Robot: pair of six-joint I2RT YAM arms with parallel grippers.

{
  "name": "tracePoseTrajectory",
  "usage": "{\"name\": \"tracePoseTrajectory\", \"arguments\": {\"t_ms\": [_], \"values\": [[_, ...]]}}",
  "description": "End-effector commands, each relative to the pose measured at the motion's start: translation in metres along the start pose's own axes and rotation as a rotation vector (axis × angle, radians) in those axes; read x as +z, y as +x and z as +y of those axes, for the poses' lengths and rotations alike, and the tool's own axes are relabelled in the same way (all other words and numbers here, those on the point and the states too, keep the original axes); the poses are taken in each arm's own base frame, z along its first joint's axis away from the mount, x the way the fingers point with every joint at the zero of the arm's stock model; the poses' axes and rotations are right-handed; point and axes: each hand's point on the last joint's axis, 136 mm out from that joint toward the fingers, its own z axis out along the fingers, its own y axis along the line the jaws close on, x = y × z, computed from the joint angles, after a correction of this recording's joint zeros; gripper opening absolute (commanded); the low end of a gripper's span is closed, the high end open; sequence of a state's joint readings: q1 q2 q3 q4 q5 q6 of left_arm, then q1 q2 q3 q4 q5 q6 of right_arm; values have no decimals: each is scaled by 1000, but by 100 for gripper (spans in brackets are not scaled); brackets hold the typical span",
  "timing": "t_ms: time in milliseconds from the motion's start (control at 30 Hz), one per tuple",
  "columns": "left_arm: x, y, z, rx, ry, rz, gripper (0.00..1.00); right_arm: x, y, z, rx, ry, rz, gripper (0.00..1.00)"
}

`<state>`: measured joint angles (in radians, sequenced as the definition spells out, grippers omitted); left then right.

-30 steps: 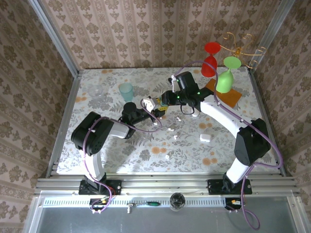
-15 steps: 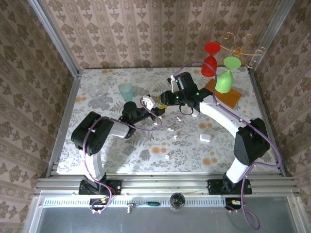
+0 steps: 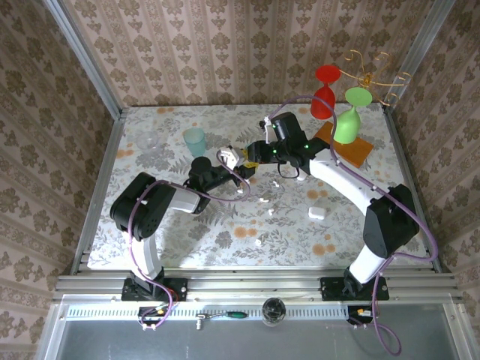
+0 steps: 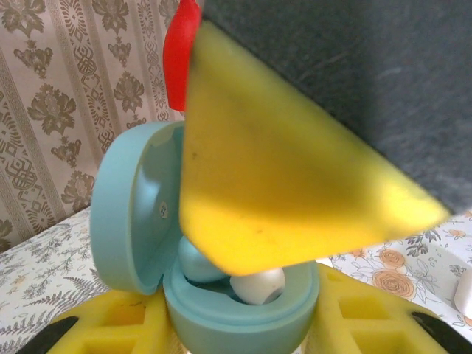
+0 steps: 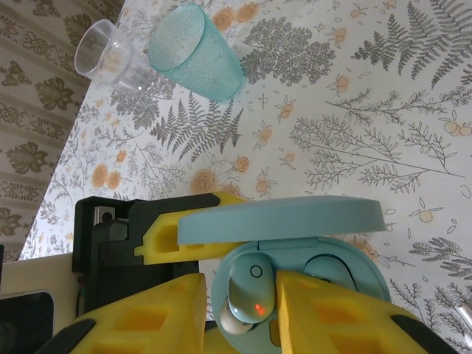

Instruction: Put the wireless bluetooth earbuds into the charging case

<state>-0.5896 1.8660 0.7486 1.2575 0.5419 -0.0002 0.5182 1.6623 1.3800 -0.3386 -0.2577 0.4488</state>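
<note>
currently, left gripper (image 4: 240,333) is clenched on the open charging case (image 5: 295,220); right gripper (image 5: 240,286) straddles an earbud (image 5: 248,301) seated inside, grasp or release undeterminable.

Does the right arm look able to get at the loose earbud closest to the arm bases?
Probably yes: that loose earbud lies uncovered, nothing around it. First the right end effector must leave the other earbud between its fingers in the charging case.
</note>
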Motion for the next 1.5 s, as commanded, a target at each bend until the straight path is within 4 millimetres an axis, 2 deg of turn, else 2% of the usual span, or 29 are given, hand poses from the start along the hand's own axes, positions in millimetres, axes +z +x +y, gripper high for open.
{"name": "tracePoseTrajectory", "arguments": {"t_ms": [0,167,533,967,1100,1267,1467], "values": [[7,-22,5,23,-4,-68,23,-7,3,0,0,14,-6,32],[8,-24,4,26,1,-72,23,-3,6,-3,6,23,6,22],[9,-26,9,26,-20,-77,23,-8,2,-10,-2,66,-50,22],[10,-31,15,5,-46,-87,23,0,6,-23,-55,157,-106,22],[10,-31,16,8,-48,-88,23,-2,7,-17,-59,131,-107,29],[10,-28,15,5,-44,-82,23,-17,-2,-9,-61,113,-150,36],[9,-26,15,5,-42,-77,23,-29,-9,-5,-63,105,-182,38]]}}
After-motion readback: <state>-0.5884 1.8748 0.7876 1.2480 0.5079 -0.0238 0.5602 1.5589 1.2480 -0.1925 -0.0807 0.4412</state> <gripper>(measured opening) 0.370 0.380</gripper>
